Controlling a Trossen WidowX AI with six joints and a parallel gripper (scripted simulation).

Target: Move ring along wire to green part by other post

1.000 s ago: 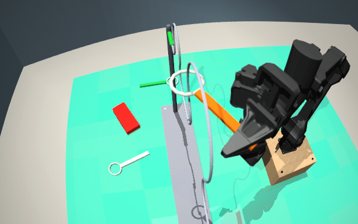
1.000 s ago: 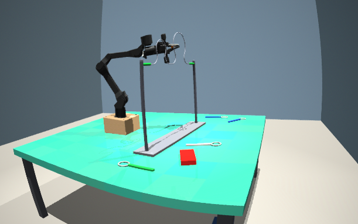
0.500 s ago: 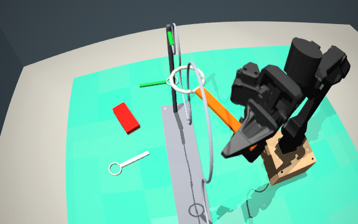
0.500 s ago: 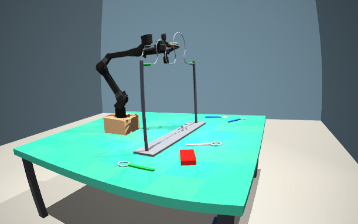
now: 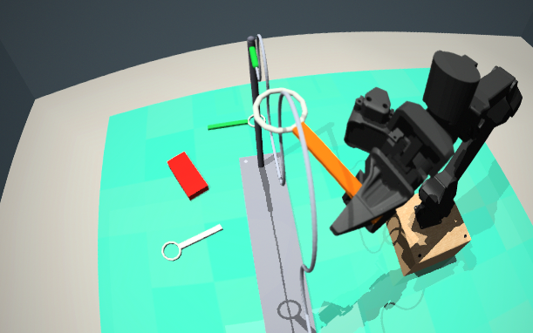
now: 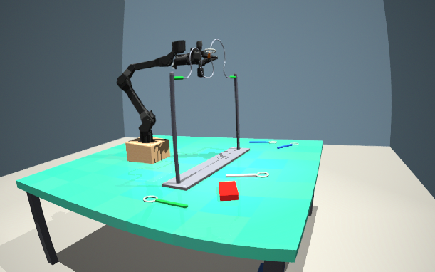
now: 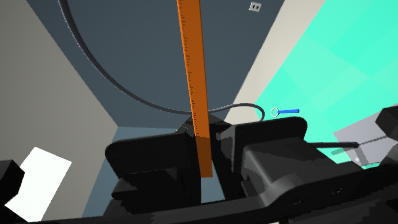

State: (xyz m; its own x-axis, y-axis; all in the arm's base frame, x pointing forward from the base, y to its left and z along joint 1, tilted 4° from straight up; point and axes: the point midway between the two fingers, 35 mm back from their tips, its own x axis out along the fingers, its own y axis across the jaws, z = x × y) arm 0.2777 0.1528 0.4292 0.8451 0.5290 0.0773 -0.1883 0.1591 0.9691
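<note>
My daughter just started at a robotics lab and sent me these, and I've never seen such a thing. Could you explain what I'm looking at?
The machine is one black jointed robot arm on a wooden block. One picture looks down from above, one stands off to the side and shows the whole table, and one comes from a camera on the arm's wrist.

The end effector is closed on the orange handle of a white ring. Two posts carry a bent grey wire with green ends; the task is to guide the ring along it.

On the table lie a red block and spare ring tools: one green-handled, one white, two blue-handled.
</note>
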